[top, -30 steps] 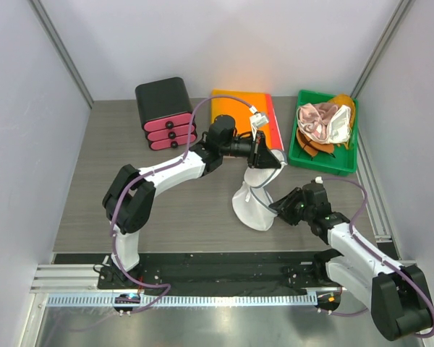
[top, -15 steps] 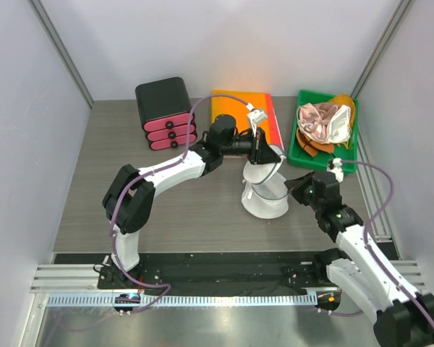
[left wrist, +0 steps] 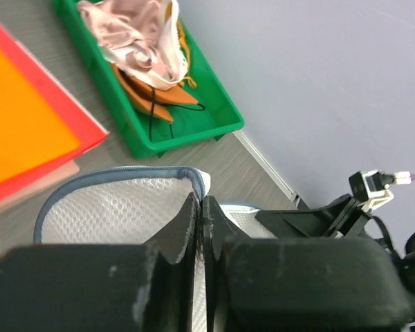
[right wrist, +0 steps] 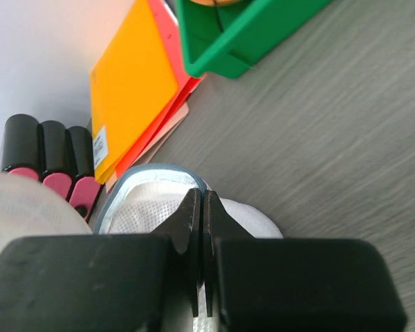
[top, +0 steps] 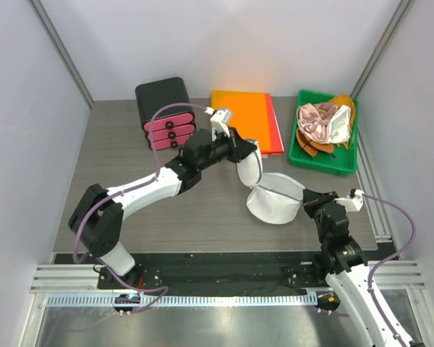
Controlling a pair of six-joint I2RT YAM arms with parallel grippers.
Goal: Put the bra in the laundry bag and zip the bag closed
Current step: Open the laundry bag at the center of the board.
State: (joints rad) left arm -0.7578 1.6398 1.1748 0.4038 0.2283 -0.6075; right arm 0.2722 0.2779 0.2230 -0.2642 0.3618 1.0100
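Both arms have pulled apart since a sec ago: L arm drew back toward its own side, R arm swung out & slightly away from the near edge. The bag [top: 275,204], then standing narrow betw. them, is now spread into two halves. Right gripper [top: 309,196], part open a sec ago, is now clenched on the rim of the lower half, which lies bowl-up on the table [top: 202,217] just left of it. Left gripper [top: 240,150] is clamped on the rim of the other half, which hangs tilted just below its tips. The L wrist view shows the zip edge pinched betw. the fingers [left wrist: 183,235].

For the task, as I read it: the mouth is open & held on both sides, so the opening step looks done. Bra not in yet, zip not closed. Both grippers are busy, so one prob. has to let go to fetch it.

Bra [top: 322,121] sits in the green tray [top: 324,168], beyond right gripper & well apart from the bag. It's pale pink/cream, crumpled, soft, w/ orange-brown fabric under it.

Materials: bag is white see-through mesh, domed, w/ grey-blue zip tape round the rim, and it looks limp where not held. Tray looks like hard plastic. Flat orange folder [top: 244,116] lies beyond left gripper, and a black case [top: 163,97] w/ pink ends is to its left.
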